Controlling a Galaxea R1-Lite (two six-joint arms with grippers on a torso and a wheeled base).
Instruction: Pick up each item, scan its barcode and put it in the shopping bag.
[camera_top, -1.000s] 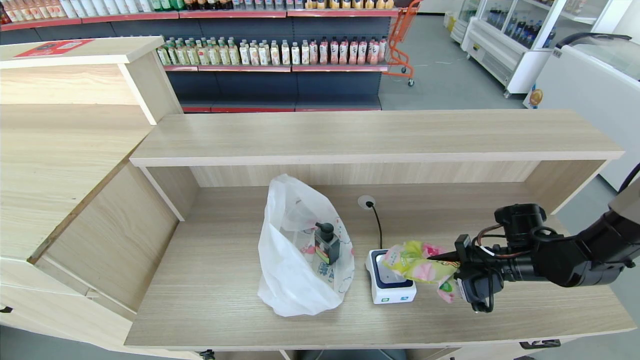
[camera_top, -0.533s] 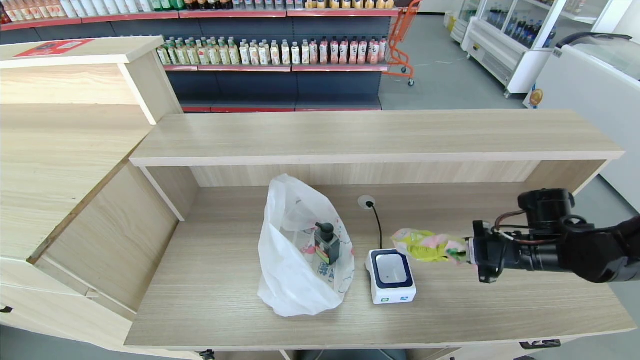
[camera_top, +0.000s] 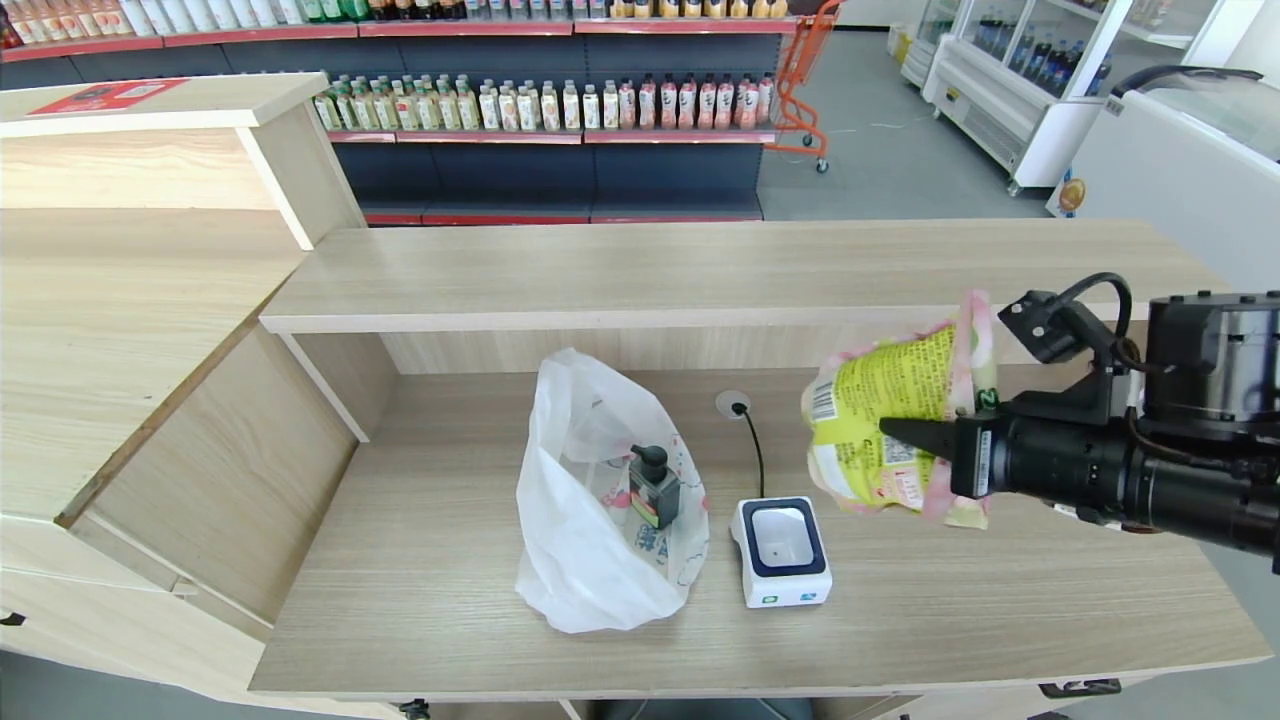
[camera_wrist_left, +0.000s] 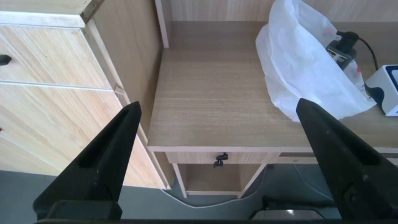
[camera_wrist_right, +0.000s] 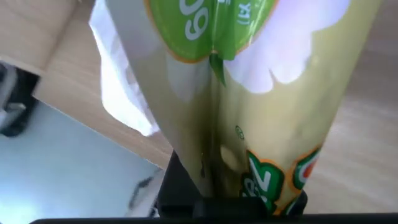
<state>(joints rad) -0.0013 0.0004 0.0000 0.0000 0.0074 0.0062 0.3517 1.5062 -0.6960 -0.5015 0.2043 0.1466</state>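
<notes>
Two hands on this one. The right hand (camera_top: 905, 432) is clamped on a yellow-green and pink crinkly snack bag (camera_top: 880, 400), held up in the air off the light wooden surface (camera_top: 1000, 620), with the packet sticking out past the fingertips and its printed back with a barcode turned up to the head view. Below that hand and a bit to its left, a white scanner with a dark blue top (camera_top: 781, 551) sits on the surface, black cable (camera_top: 755, 445) running off behind it. Just beyond the scanner from the hand is a white plastic shopping bag (camera_top: 585, 520), standing open with a dark pump bottle (camera_top: 654, 488) inside. The left hand (camera_wrist_left: 219, 106) hangs with its dark fingers (camera_wrist_left: 99, 168) spread wide and nothing in them, off the surface's left front corner, the shopping bag well apart from it.
</notes>
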